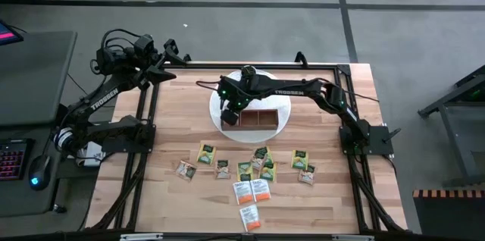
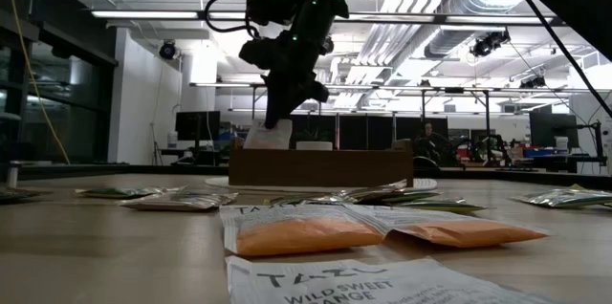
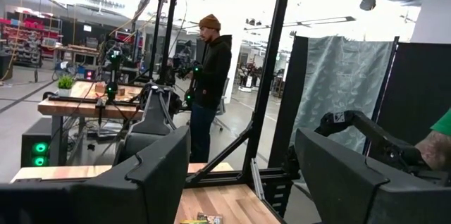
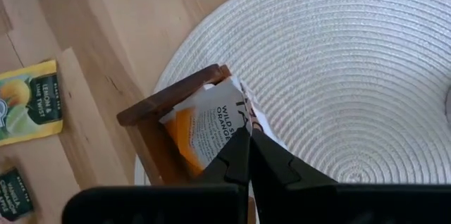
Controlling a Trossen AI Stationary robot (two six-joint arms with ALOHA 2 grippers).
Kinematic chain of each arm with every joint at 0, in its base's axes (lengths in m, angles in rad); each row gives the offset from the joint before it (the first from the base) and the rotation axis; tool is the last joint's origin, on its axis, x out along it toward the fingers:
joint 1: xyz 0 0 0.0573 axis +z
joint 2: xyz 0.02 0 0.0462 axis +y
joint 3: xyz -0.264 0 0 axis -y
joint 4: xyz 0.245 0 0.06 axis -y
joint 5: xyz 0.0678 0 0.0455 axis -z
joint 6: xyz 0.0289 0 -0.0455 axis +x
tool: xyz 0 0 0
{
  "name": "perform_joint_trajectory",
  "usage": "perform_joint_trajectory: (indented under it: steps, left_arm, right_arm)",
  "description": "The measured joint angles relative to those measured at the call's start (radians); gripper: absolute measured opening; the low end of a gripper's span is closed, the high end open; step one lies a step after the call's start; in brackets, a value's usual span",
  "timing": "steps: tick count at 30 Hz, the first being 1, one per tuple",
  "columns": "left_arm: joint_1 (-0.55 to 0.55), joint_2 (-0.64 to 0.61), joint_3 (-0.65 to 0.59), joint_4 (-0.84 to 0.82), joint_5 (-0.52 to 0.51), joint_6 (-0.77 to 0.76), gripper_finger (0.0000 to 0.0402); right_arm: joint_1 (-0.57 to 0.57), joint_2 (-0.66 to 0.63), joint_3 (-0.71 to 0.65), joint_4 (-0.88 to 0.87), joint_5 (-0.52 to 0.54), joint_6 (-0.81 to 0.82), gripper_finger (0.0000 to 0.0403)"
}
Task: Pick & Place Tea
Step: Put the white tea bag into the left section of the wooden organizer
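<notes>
My right gripper [image 1: 229, 111] is over the left end compartment of the brown wooden tray [image 1: 261, 122]. The tray stands on a round white woven mat [image 1: 282, 104]. The gripper is shut on a white-and-orange tea sachet [image 4: 204, 129], which also shows in the low view [image 2: 268, 136]. Several other green, orange and white sachets [image 1: 254, 173] lie flat on the table's near half. My left gripper [image 3: 239, 150] is open and empty, raised by the table's far left corner [image 1: 170, 51]. My right gripper pinches the sachet's upper edge [image 4: 238, 115] between its two shut fingers [image 4: 271, 164]. The fingers come from above, pointing down. The sachet hangs tilted below them, and its lower part is inside the tray's left end compartment [image 4: 151, 139].
Orange sachets [image 2: 382, 229] and a white one [image 2: 335, 285] lie near the table's near edge. The dark frame posts [image 1: 148, 104] run along the table's left and right sides. A person [image 3: 210, 76] stands in the room beyond the table.
</notes>
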Motion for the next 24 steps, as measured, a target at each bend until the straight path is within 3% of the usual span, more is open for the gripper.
perform_joint_trajectory:
  steps: [8,19,24]
  left_arm:
    - [0.000,0.001,0.000,-0.017,-0.001,0.000,0.0255]
    - [0.000,0.001,0.000,-0.053,-0.001,0.007,0.0255]
    - [0.000,0.001,0.000,-0.059,-0.001,-0.002,0.0255]
  right_arm:
    - [0.000,0.000,0.000,0.000,-0.057,-0.032,0.0013]
    - [-0.001,-0.007,0.002,-0.004,-0.072,-0.037,0.0151]
    - [-0.009,-0.054,0.021,-0.033,-0.073,-0.053,0.0178]
